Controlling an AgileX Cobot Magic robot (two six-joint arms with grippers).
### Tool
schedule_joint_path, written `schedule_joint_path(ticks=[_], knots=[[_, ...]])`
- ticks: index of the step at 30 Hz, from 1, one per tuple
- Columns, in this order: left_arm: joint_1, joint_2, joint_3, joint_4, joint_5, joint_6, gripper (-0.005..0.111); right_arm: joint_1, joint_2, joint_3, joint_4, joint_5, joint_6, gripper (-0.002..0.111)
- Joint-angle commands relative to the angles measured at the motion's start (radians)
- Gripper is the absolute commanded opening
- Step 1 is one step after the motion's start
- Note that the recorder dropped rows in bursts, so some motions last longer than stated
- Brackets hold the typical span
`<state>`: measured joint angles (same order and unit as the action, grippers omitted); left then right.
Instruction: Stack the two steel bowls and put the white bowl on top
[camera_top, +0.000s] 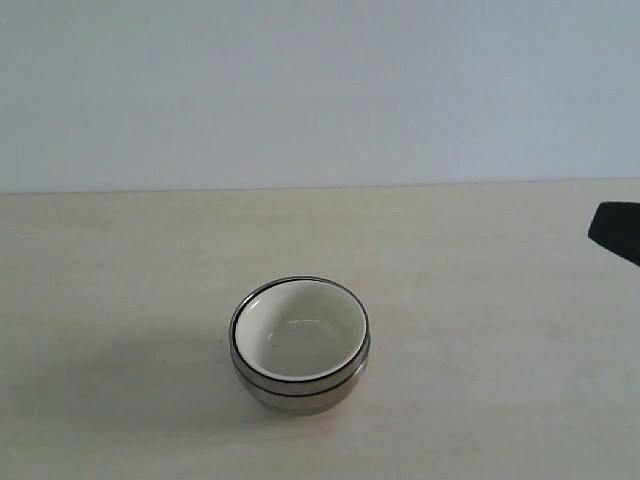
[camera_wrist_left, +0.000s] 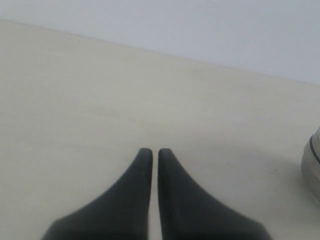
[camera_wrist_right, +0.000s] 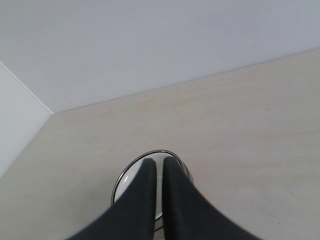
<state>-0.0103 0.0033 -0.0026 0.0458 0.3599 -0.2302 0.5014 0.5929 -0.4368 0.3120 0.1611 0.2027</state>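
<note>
My left gripper (camera_wrist_left: 155, 150) is clenched on nothing, its two dark fingers pressed together with only a thin slit between them, above bare table (camera_top: 120, 280). It is out of sight in the exterior view. Its wrist camera catches only a steel edge of the bowl stack off to one side, apart from the fingers.

My right gripper (camera_wrist_right: 160, 161) is likewise closed and empty. Its fingertips line up with the stack in the wrist view, but I cannot tell their height above it. In the exterior view only a dark shape (camera_top: 617, 230) pokes in at the far right edge, well apart from the bowls.

The two steel bowls (camera_top: 300, 392) sit nested, upright, near the middle of the table and somewhat toward the near side. The white bowl (camera_top: 298, 335) rests inside the upper one, level, its cream inside empty.
</note>
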Motion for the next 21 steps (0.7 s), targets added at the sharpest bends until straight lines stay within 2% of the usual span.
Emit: schedule_joint_path(ticks=[1, 13, 17, 21], knots=[[0.002, -0.003, 0.003, -0.004, 0.0, 0.007, 0.004, -0.003, -0.004, 0.001, -0.003, -0.006, -0.001, 0.0], [0.002, -0.003, 0.003, -0.004, 0.0, 0.007, 0.004, 0.016, -0.041, 0.001, -0.003, -0.008, -0.001, 0.0], [0.002, -0.003, 0.003, -0.004, 0.0, 0.007, 0.004, -0.018, -0.15, 0.018, -0.035, 0.021, -0.093, 0.0], [0.002, -0.003, 0.003, -0.004, 0.0, 0.007, 0.004, -0.123, -0.314, 0.11, -0.035, 0.02, -0.108, 0.0]])
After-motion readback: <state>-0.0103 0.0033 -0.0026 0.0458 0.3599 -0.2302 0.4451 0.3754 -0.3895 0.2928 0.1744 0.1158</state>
